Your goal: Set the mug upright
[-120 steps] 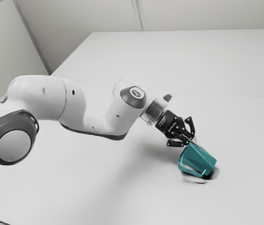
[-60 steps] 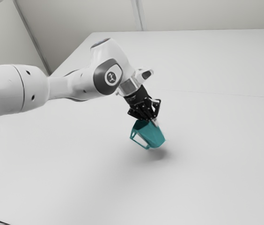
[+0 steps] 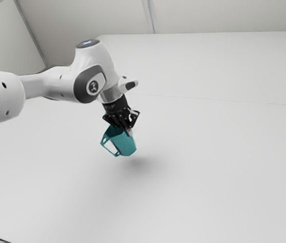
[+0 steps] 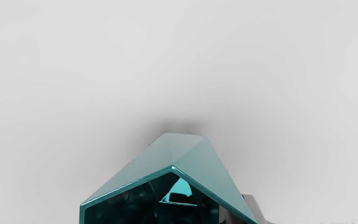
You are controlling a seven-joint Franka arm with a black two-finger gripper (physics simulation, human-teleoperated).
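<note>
Teal mug (image 3: 124, 144), faceted, one handle (image 3: 108, 151). Location: off the bench, in the tool's hold, just off the middle of the exterior view toward 7 or 8 o'clock. Attitude: tilted, mouth toward 11 o'clock, base toward 5 o'clock, handle on the side facing 8 o'clock.

Arm (image 3: 37, 86), white with dark grey caps. Enters the exterior view at 9 o'clock; forearm runs nearly level toward 3 o'clock, rising slightly to the wrist joint (image 3: 93, 83). From that bend the hand slants down toward 5 o'clock, at a steep angle to the bench.

Tool (image 3: 125, 130), black, two fingers. Points down at the mug's mouth. State: closed on the mug's wall near the rim (image 4: 129, 186), with a grey finger (image 4: 254, 209) against the outside in the wrist view and the other inside the mouth. The wrist view looks past the rim into the dark hollow, with the outer facets leading away to the base.

Bench (image 3: 219, 172), pale grey, matt. Bears a soft shadow (image 3: 143, 164), apart from the mug, toward 4 or 5 o'clock of it.
</note>
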